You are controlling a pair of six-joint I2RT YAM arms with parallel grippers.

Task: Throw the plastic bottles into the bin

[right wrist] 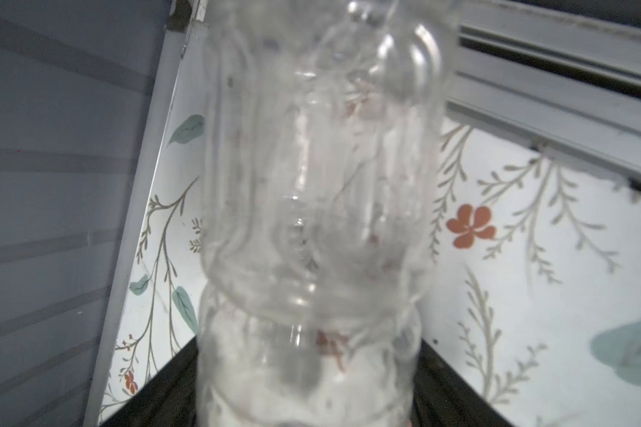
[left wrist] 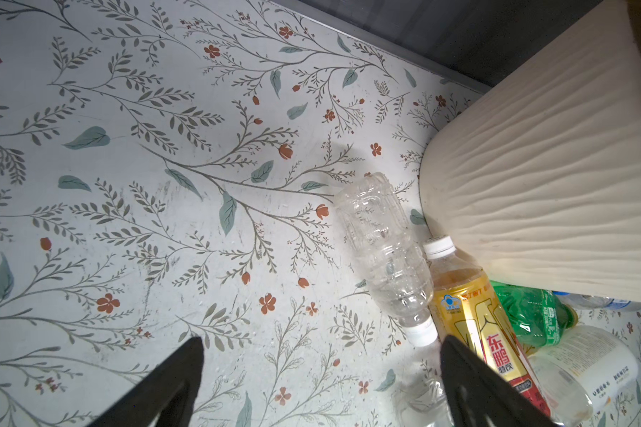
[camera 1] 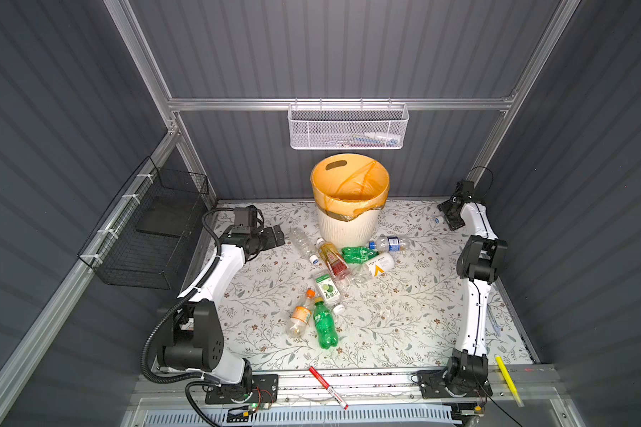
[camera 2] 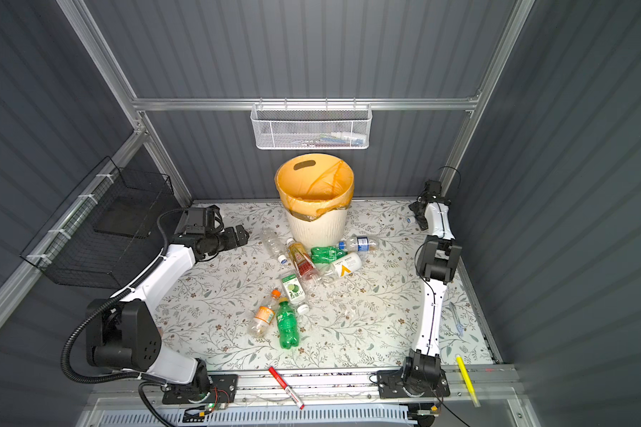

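Note:
Several plastic bottles lie in front of the bin, a cream ribbed bucket with an orange liner. Among them are a clear one, a yellow-labelled one and a green one. My left gripper hovers open left of the pile; in the left wrist view its fingertips stand wide apart beside the yellow-labelled bottle and the bin. My right gripper is low in the far right corner. A clear bottle fills the gap between its fingers, which press its sides.
A white mesh basket hangs on the back wall above the bin. A black wire basket is fixed to the left wall. A red marker and a yellow pen lie on the front rail.

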